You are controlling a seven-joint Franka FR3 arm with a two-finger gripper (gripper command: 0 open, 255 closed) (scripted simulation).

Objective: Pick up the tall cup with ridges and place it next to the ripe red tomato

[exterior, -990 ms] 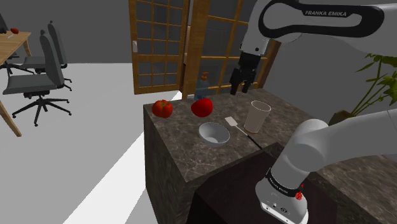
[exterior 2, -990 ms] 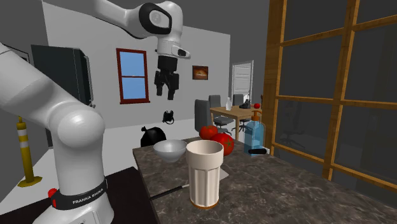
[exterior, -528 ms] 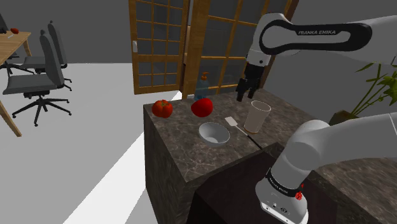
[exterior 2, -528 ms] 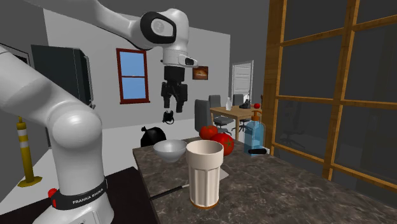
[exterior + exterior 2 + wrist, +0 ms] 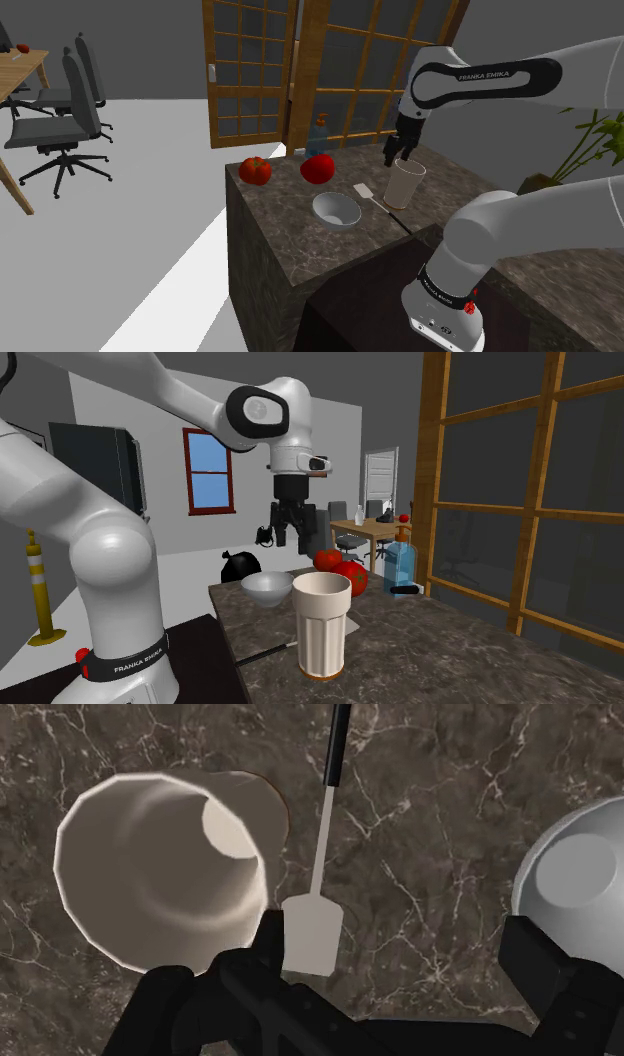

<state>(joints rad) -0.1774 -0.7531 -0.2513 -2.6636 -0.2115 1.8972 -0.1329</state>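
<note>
Going from the left in the shoulder view, we see a red tomato point(image 5: 255, 170), then a second red tomato point(image 5: 318, 168). After them come a grey bowl point(image 5: 337, 210), a white spatula point(image 5: 365, 191) and the tall cup point(image 5: 405, 183). The cup stands upright on the dark worktop point(image 5: 270, 240), a good way from the tomatoes.

The pincer point(image 5: 397, 155) hangs just over the cup's rim. Its fingers are spread wide and hold nothing.

In the wrist view the cup point(image 5: 165, 869) is not between the fingers. It sits outside one finger point(image 5: 268, 939), and the spatula's flat end point(image 5: 312, 934) is just inside that finger.

We think the job now is to line up. We should slide over until the cup's wall sits between the fingers. Then we go down slowly, squeeze softly and lift straight up. We must not bump the spatula or tip the cup.
</note>
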